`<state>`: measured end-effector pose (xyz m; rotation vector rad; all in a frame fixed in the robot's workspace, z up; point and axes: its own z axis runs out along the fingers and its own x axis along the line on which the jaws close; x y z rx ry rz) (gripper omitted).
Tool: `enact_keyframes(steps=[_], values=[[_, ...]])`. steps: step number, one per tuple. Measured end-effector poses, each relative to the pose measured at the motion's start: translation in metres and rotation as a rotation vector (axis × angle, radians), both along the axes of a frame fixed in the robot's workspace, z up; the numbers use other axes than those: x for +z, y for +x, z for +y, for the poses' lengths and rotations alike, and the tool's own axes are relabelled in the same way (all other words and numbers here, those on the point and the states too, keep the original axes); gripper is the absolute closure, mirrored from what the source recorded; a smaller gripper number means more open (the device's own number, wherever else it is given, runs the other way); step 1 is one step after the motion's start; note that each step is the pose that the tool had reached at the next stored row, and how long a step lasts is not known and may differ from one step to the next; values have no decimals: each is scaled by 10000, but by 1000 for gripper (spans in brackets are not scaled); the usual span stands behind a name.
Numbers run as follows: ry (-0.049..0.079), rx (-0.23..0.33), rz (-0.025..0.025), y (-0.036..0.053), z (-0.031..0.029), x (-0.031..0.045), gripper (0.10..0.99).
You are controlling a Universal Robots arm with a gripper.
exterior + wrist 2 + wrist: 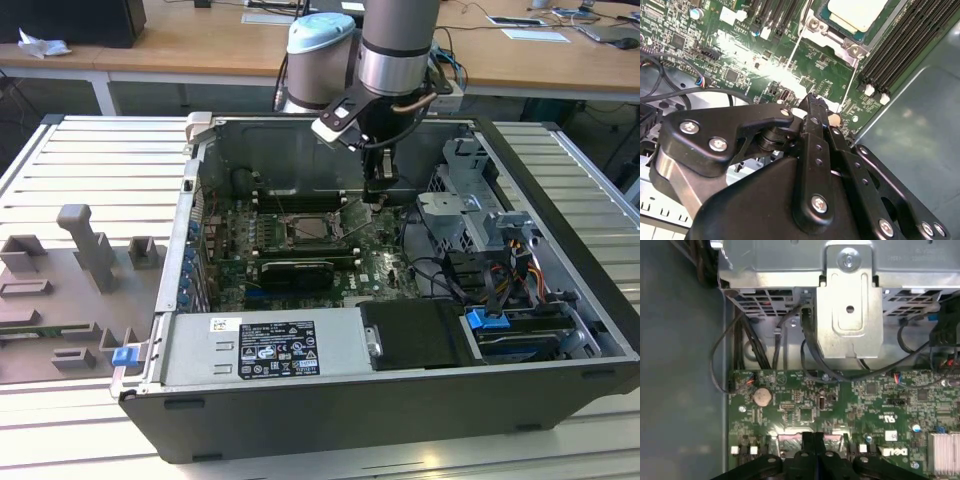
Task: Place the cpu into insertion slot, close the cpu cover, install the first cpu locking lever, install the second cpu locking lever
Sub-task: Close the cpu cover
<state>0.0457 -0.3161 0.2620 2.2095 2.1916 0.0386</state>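
The cpu (857, 12), with a pale square top, sits in the insertion slot (315, 228) on the green motherboard. The silver cpu cover (826, 39) lies flat around it. Two thin wire locking levers stick out from the socket's edge, both slanting towards my gripper's side. My gripper (812, 102) is shut, its black fingers pressed together, with the tip right beside one lever's free end. In the exterior view my gripper (380, 195) hangs inside the case, just off the socket toward that view's right. My gripper (815, 440) hovers just above the board.
Black memory slots (900, 45) flank the socket. A metal drive cage (850, 315) with cables (440, 270) stands close to the gripper. A black graphics card (295, 270) and the power supply (260, 345) lie nearer the case front. Grey fixtures (90, 250) stand outside the case.
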Motion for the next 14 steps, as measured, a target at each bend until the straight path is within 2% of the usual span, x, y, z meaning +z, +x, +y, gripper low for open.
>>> enact_keyframes(steps=[10,14], values=[[0,0,0,137,21,-43,980],[0,0,0,180,28,-93,980]])
